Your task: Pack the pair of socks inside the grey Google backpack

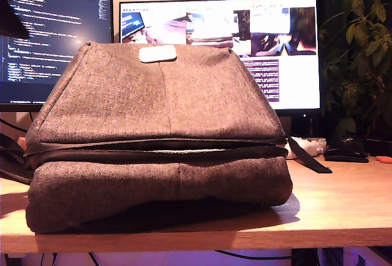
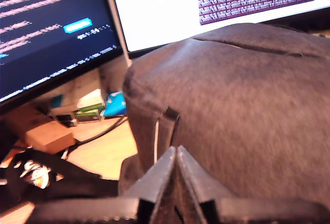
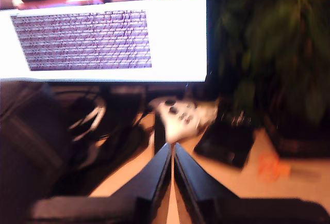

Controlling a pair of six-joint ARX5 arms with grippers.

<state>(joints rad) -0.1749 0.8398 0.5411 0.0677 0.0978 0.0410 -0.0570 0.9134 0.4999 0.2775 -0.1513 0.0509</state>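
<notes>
Backpack: the grey Google backpack lay flat on the counter, filling most of the exterior view, its white patch near the top edge.
Opening: a dark zipper seam ran across the middle; the inside could not be seen.
Socks: not visible in any view.
First end effector: my first end effector had its jaws pressed together with nothing between them, just beside the backpack's grey fabric.
Second end effector: my second end effector was likewise closed and empty, above the counter; that view was blurred, showing a white controller and a plant.
Behind: two monitors, partly hidden by the backpack.
</notes>
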